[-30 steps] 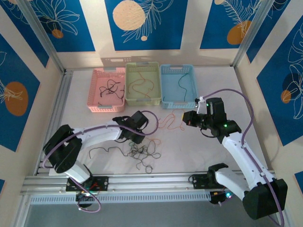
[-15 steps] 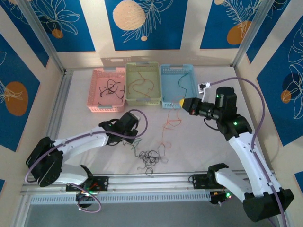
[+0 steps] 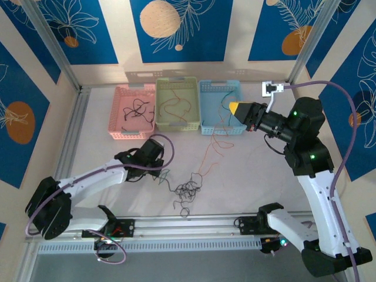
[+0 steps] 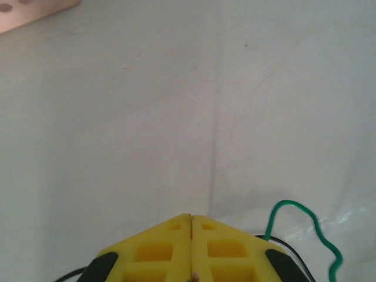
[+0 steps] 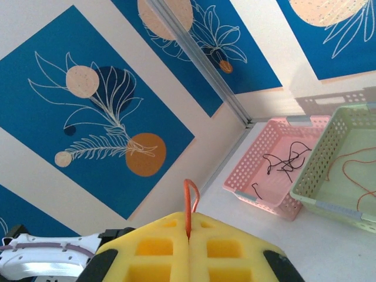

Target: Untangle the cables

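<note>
Top external view shows your right pincer [image 3: 237, 108] clenched on the orange wire [image 3: 205, 158], which trails to the knotted cables [image 3: 188, 191] at its seven o'clock: pull gently toward one o'clock while your left pincer [image 3: 158, 170], clenched, anchors them.

The top camera looks down on the whole desk [image 3: 252, 176] from behind. The left wrist view hugs the desk; the right faces the pink basket [image 5: 264, 138] (shared with top).

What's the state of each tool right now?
Left tool: closed; whether it grips anything cannot be told.
Right tool: closed on the orange-red cable.
</note>
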Robot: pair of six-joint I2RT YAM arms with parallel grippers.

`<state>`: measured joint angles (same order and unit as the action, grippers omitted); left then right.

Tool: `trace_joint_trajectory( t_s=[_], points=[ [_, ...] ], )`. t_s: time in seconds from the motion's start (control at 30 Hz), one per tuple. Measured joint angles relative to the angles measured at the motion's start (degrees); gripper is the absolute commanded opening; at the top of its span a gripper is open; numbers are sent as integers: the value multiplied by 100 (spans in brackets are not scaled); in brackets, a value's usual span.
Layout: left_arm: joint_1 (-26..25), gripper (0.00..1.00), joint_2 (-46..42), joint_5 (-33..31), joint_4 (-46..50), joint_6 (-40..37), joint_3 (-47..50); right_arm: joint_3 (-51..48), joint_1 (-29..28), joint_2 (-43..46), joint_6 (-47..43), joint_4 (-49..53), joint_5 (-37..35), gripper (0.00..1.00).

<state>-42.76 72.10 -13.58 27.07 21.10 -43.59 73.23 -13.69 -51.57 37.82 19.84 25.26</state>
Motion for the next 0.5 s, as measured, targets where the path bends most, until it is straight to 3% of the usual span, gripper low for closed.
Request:
trace_joint_trajectory(
  t_s=[0.27, 0.5],
  points=[
    [264, 0, -55, 7, -20, 28, -4, 540, 13, -415, 236, -181, 92, 0],
    [291, 0, -72, 48, -109, 101, 111, 1362, -129, -868, 1115, -1705, 413, 0]
  ],
)
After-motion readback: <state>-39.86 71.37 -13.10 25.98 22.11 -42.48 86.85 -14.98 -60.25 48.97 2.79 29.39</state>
